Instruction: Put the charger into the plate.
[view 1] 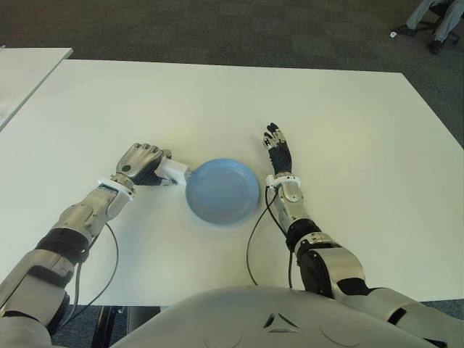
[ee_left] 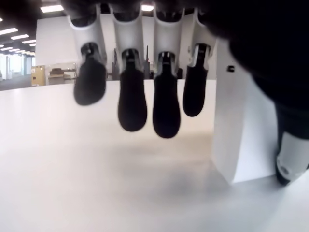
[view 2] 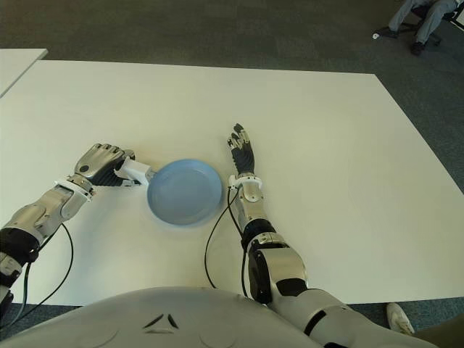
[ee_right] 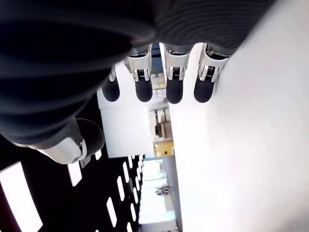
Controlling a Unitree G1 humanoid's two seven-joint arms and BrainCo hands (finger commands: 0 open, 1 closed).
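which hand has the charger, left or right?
The left hand: its fingers are curled around the white charger, just left of the blue plate. The right hand shows right of the plate, fingers extended, holding nothing.

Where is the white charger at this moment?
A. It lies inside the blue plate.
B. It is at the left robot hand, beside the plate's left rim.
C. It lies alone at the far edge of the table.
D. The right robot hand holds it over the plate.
B: the charger is at the left robot hand, just left of the blue plate, which holds nothing; the right robot hand is open and holds nothing.
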